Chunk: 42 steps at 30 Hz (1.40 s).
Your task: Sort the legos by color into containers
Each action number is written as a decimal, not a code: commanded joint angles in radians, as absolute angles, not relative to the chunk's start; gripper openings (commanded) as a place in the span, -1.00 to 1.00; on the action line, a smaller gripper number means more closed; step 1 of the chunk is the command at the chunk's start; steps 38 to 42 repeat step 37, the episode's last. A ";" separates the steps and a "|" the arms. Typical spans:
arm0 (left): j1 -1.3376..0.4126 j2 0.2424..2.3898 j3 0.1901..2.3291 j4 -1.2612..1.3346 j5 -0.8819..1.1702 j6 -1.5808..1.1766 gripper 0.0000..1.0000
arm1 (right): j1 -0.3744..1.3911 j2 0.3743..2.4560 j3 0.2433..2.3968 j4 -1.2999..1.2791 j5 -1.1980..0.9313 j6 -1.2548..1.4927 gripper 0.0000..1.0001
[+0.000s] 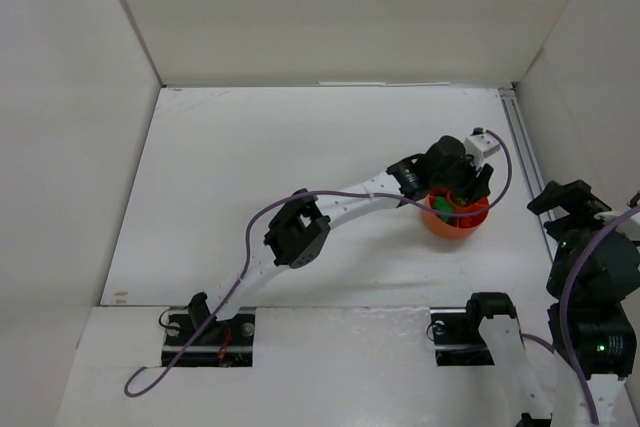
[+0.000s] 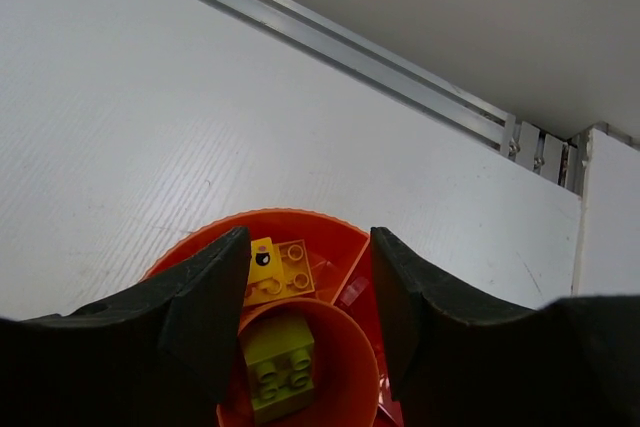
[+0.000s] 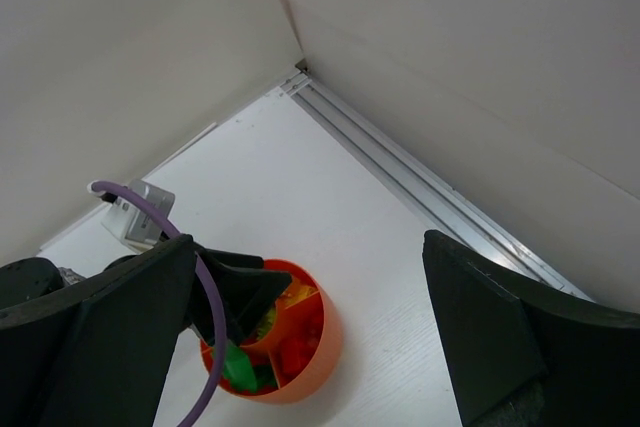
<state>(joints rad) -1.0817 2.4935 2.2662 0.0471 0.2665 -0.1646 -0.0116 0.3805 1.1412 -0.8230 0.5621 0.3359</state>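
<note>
Bricks sit in the divided bowl: light, hard and slick to pinch

Legos here are tiny hard plastic pieces, each far smaller than a tool, so I judge them nearly weightless, stiff and not fragile. Their smooth sides will likely slip or flick away under an off-centre squeeze. The best hold is probably across two flat opposite sides, low on the body rather than over the studs. The thin plate offers only its narrow edges.

Every piece that shows lies inside the orange-red bowl (image 3: 312, 372), which stands on the white counter (image 1: 300, 197) toward its far right. The bowl looks light too and could slide if a finger pushes its rim.

Counted from the left wrist view:
- One lime brick (image 2: 278, 367) in the round middle cup.
- One yellow brick (image 2: 262, 259) in the outer compartment beyond it.
- One orange-brown plate (image 2: 297, 265), touching the yellow brick in that same compartment.

The right wrist view adds green pieces (image 3: 236, 367) in one outer compartment and red pieces (image 3: 296, 352) in another. Both heaps are too blurred to count. There is one bowl, and two arms.

The left tool (image 2: 310, 247) hovers directly over the bowl with its fingers parted to a moderate gap. It holds nothing, and the lime brick lies below that gap. The right tool (image 3: 310, 242) hangs well apart, near the right wall, spread wide and empty
</note>
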 commanded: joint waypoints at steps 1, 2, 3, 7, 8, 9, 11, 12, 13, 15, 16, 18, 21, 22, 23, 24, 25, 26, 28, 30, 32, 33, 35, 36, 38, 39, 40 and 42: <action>-1.081 2.439 2.250 0.071 0.288 -0.153 -0.04 | -0.002 0.373 1.140 -0.795 0.577 0.324 0.99; -1.081 2.427 2.250 0.071 0.288 -0.153 0.00 | -0.002 0.373 1.140 -0.795 0.577 0.324 0.99; -1.081 2.418 2.241 0.080 0.288 -0.153 0.06 | -0.002 0.373 1.140 -0.785 0.577 0.324 0.99; -1.081 2.332 2.229 0.080 0.288 -0.124 1.00 | -0.002 0.409 1.140 -0.785 0.577 0.314 0.99; -1.081 2.307 2.215 0.080 0.241 -0.124 1.00 | -0.002 0.420 1.140 -0.785 0.568 0.314 0.99; -1.072 2.281 2.201 0.071 0.223 -0.112 1.00 | -0.002 0.431 1.140 -0.785 0.568 0.314 0.99; -1.036 2.188 2.136 0.071 0.196 -0.112 1.00 | -0.002 0.460 1.140 -0.785 0.537 0.305 0.99; -1.017 2.156 2.106 0.071 0.178 -0.129 1.00 | -0.002 0.471 1.128 -0.775 0.537 0.305 0.99; -0.996 2.123 2.047 0.071 0.169 -0.147 1.00 | -0.002 0.494 1.127 -0.775 0.526 0.305 0.99; -0.911 2.033 1.988 0.051 0.158 -0.207 1.00 | -0.002 0.518 1.118 -0.766 0.526 0.305 0.99; -0.879 2.007 1.964 0.011 0.158 -0.234 1.00 | -0.002 0.531 1.118 -0.765 0.526 0.305 0.99; -0.784 1.938 1.889 -0.049 0.097 -0.284 1.00 | -0.002 0.563 1.106 -0.755 0.538 0.327 0.99; -0.695 1.856 1.774 -0.192 0.015 -0.385 1.00 | -0.002 0.603 1.059 -0.716 0.538 0.359 0.99; -0.640 1.836 1.738 -0.225 -0.030 -0.405 1.00 | -0.002 0.612 1.049 -0.716 0.538 0.376 0.99; -0.611 1.815 1.702 -0.286 -0.052 -0.426 1.00 | -0.002 0.621 1.028 -0.703 0.538 0.376 0.99; -0.585 1.769 1.622 -0.311 -0.072 -0.472 1.00 | -0.002 0.638 1.016 -0.675 0.525 0.385 0.99; -0.536 1.740 1.576 -0.327 -0.099 -0.491 1.00 | -0.002 0.647 1.002 -0.663 0.516 0.385 0.99; -0.511 1.711 1.531 -0.337 -0.109 -0.509 1.00 | -0.002 0.659 0.991 -0.654 0.506 0.385 0.99; -0.471 1.617 1.393 -0.337 -0.124 -0.550 1.00 | -0.002 0.704 0.970 -0.641 0.496 0.385 0.99; -0.424 1.565 1.333 -0.327 -0.135 -0.560 1.00 | -0.002 0.739 0.969 -0.641 0.483 0.385 0.99; -0.391 1.469 1.286 -0.327 -0.170 -0.569 1.00 | -0.002 0.848 0.969 -0.632 0.473 0.371 0.99; -0.391 1.468 1.285 -0.327 -0.170 -0.569 1.00 | -0.002 0.848 0.969 -0.632 0.472 0.371 0.99; -0.391 1.457 1.285 -0.327 -0.181 -0.558 1.00 | -0.002 0.876 0.979 -0.614 0.472 0.353 0.99; -0.391 1.444 1.295 -0.327 -0.192 -0.558 1.00 | -0.002 0.885 0.979 -0.597 0.472 0.353 0.99; -0.391 1.434 1.295 -0.327 -0.192 -0.558 1.00 | -0.002 0.885 0.979 -0.583 0.472 0.353 0.99; -0.391 1.434 1.295 -0.327 -0.192 -0.558 1.00 | -0.002 0.885 0.979 -0.583 0.472 0.353 0.99; -0.391 1.434 1.295 -0.327 -0.192 -0.558 1.00 | -0.002 0.885 0.979 -0.583 0.472 0.353 0.99; -0.391 1.434 1.295 -0.327 -0.192 -0.558 1.00 | -0.002 0.885 0.979 -0.583 0.472 0.353 0.99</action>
